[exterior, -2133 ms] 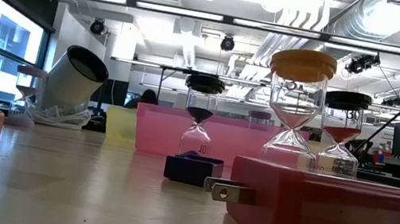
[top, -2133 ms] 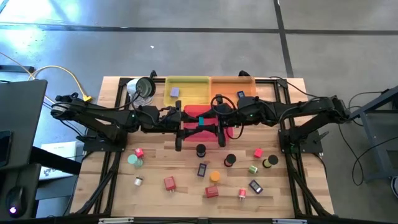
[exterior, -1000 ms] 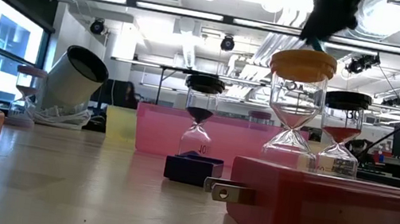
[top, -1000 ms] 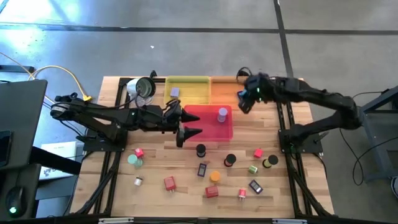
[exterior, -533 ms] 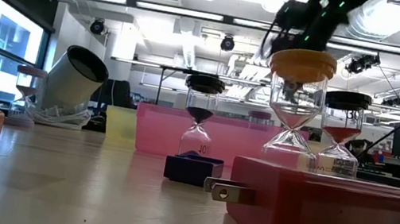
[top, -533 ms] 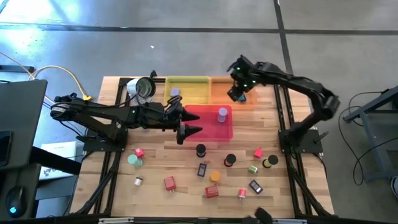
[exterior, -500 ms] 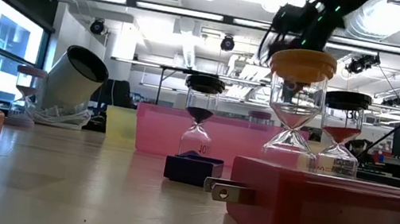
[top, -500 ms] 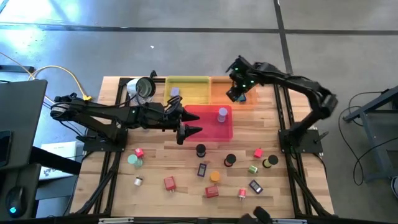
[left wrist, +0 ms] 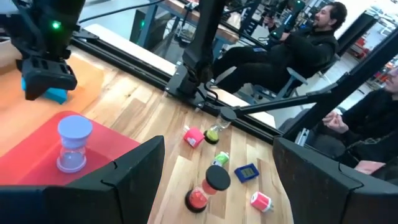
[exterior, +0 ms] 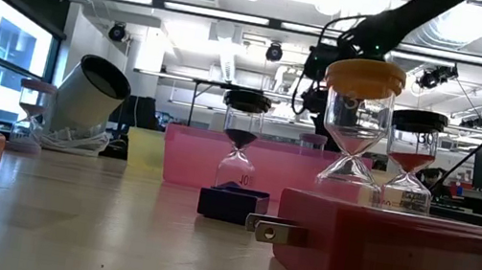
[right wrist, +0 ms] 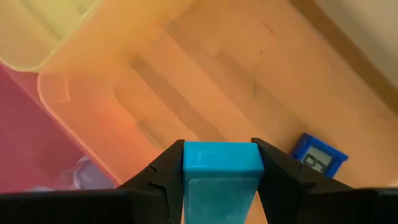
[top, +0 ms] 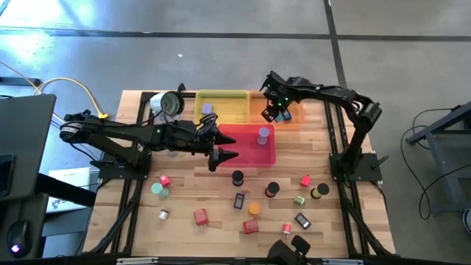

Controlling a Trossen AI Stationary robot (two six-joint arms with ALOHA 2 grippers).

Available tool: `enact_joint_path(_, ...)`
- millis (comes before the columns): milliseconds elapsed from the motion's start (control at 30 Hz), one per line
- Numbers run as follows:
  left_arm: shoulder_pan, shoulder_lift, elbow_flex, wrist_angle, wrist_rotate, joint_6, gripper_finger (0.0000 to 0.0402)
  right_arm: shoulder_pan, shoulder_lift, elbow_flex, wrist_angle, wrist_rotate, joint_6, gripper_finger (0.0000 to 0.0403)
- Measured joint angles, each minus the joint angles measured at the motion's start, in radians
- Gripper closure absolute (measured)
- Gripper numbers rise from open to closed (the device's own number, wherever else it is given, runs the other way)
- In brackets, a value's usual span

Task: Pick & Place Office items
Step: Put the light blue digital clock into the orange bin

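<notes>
Holding a teal block [right wrist: 221, 177], the right gripper [top: 276, 110] hangs clenched on it over the orange tray [top: 259, 103] at the desk's far edge. I'd lower it upright, clear of the blue piece [right wrist: 319, 155], before letting go. Left gripper [top: 224, 154] waits, spread wide and empty, by the pink tray [top: 246, 151].

hidden / cut off / too small to tell

right wrist view: teal block [right wrist: 222, 180] runs off the frame edge btwn the right gripper [right wrist: 221, 186] fingers, lower end unseen; pink tray [right wrist: 37, 143] only a corner in view. left wrist view: left gripper [left wrist: 217, 180] fingers cropped at frame edge. low view: red block [exterior: 384, 253] hides base of the orange-capped hourglass [exterior: 357, 124]; left gripper mostly out of frame at top. high view: small pieces near table front too tiny to id; dark shape [top: 291, 250] at bottom edge unclear.
</notes>
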Motion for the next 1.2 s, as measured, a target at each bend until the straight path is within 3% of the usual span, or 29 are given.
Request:
enact_joint_path(333,0.058,0.000,0.000,-0.005,0.127,-0.002,0.0109,-0.021,0.000,0.000,-0.012,-0.049,0.011,0.0259)
enact_joint_path(667,0.072,0.000,0.000,-0.007,0.156,-0.003,0.0109,-0.019,0.076,0.000,-0.021,-0.063,0.027,0.0256)
enact_joint_path(967,0.072,0.000,0.000,-0.020,0.185,-0.016,0.0109,-0.010,0.088,0.000,-0.017,-0.043,0.001,0.0150)
enact_joint_path(1200,0.072,0.000,0.000,-0.019,0.189,-0.076,0.0109,-0.020,0.086,0.010,-0.041,-0.040,0.000,0.0111)
